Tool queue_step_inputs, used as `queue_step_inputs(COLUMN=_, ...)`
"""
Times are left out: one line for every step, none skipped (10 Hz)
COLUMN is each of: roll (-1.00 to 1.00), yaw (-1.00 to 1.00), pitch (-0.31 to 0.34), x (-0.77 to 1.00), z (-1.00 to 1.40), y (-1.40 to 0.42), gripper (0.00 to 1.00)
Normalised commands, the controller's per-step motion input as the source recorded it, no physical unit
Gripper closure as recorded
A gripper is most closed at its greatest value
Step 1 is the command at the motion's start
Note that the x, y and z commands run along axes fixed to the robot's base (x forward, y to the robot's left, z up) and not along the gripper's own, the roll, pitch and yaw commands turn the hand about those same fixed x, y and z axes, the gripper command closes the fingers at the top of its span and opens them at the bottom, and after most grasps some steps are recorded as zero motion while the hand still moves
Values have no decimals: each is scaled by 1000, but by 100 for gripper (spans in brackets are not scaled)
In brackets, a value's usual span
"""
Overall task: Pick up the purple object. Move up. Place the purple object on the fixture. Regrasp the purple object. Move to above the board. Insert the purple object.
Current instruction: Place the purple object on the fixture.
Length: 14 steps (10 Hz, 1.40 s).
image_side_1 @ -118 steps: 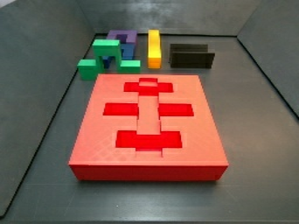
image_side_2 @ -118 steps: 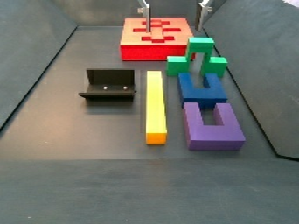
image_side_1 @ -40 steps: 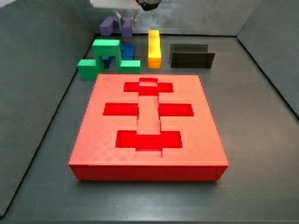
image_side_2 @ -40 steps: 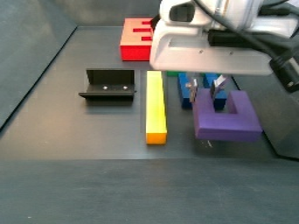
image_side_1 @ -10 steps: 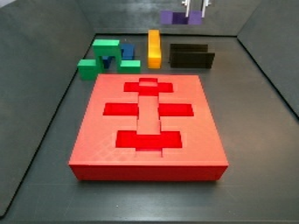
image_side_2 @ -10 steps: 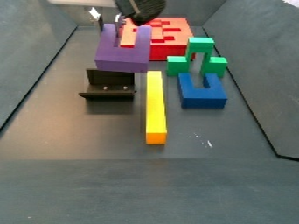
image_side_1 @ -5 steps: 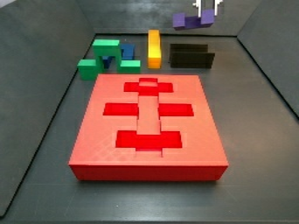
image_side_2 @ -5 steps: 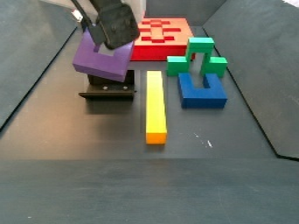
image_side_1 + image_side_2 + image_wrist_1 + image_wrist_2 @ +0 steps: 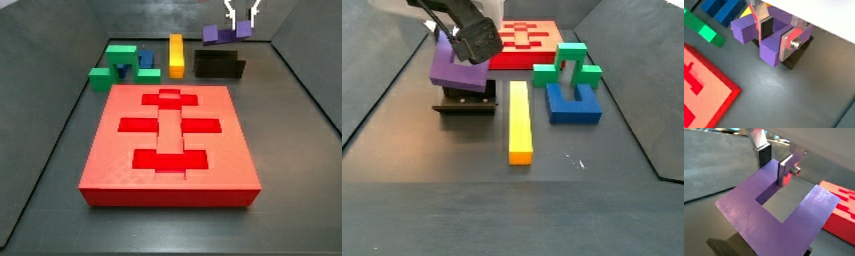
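The purple object [image 9: 222,35] is a U-shaped block that hangs just over the black fixture [image 9: 219,66]; in a side view its lower edge [image 9: 454,70] meets the top of the fixture [image 9: 464,102], and I cannot tell whether they touch. My gripper [image 9: 242,22] is shut on one prong. In both wrist views one finger sits inside the U's slot and the other presses the prong's outer face: gripper [image 9: 774,35], gripper [image 9: 774,164], purple object [image 9: 764,210]. The red board [image 9: 168,140] with its cross-shaped cutouts lies nearer the front.
A yellow bar [image 9: 517,122] lies beside the fixture. A blue block [image 9: 572,103] and green blocks [image 9: 569,62] sit past it. The same green blocks [image 9: 118,60] show to the yellow bar's left. Dark walls enclose the floor.
The gripper has picked up the purple object from the table beside the blue block and carried it sideways to just over the fixture. Nothing else has moved.
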Motion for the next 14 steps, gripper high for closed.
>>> queue_step_inputs(roll=-154, yaw=423, pitch=423, x=0, z=-83, y=9, gripper=100)
queue_step_inputs(roll=-209, yaw=414, pitch=543, x=0, z=-71, y=91, gripper=100)
queue_step_inputs(roll=-171, yaw=66, pitch=340, x=54, z=-89, y=103, gripper=100)
queue_step_inputs(roll=-103, yaw=-80, pitch=160, x=43, z=-289, y=29, gripper=100)
queue_step_inputs(roll=-169, yaw=-329, pitch=106, x=11, z=-449, y=0, gripper=100)
queue_step_inputs(roll=-206, yaw=-491, pitch=63, x=183, z=-377, y=0, gripper=100)
queue_step_inputs(roll=-140, yaw=-514, pitch=69, x=134, z=-286, y=0, gripper=100)
queue_step_inputs(roll=-223, yaw=-480, pitch=131, x=206, z=-180, y=0, gripper=100)
queue_step_inputs(roll=-197, yaw=-349, pitch=251, x=174, z=-77, y=46, gripper=100)
queue_step_inputs(roll=-9, yaw=-29, pitch=0, x=0, z=0, y=9, gripper=100)
queue_step_inputs(roll=23, yaw=0, pitch=0, x=-23, z=0, y=0, gripper=100)
queue_step_inputs(roll=91, yaw=-26, pitch=0, x=-54, z=0, y=66, gripper=100)
queue_step_inputs(roll=0, yaw=0, pitch=0, x=0, z=0, y=0, gripper=100)
queue_step_inputs(roll=0, yaw=0, pitch=0, x=0, z=0, y=0, gripper=0)
